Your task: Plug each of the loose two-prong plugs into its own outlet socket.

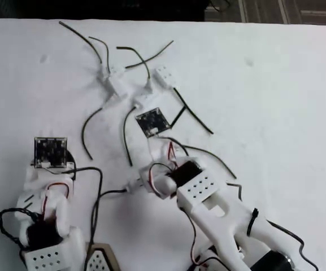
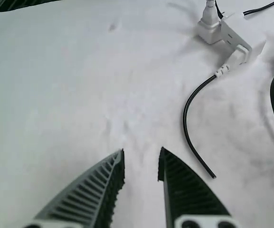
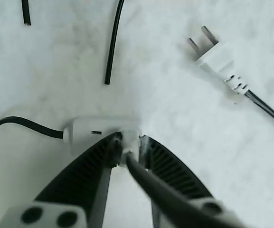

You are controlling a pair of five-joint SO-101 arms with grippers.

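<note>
White perforated arms [image 1: 213,203], dark ribbed claw [image 2: 141,159], apparently red-white wires [image 1: 171,152]

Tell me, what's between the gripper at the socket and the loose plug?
Bare table, in the right wrist view, between the right gripper, shut on a plug at the socket, and the loose plug.

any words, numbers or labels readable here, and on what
None can be read. The white socket block at the right gripper, the loose two-prong plug and the black square board show no legible print; the board's pale dots are too small.
</note>
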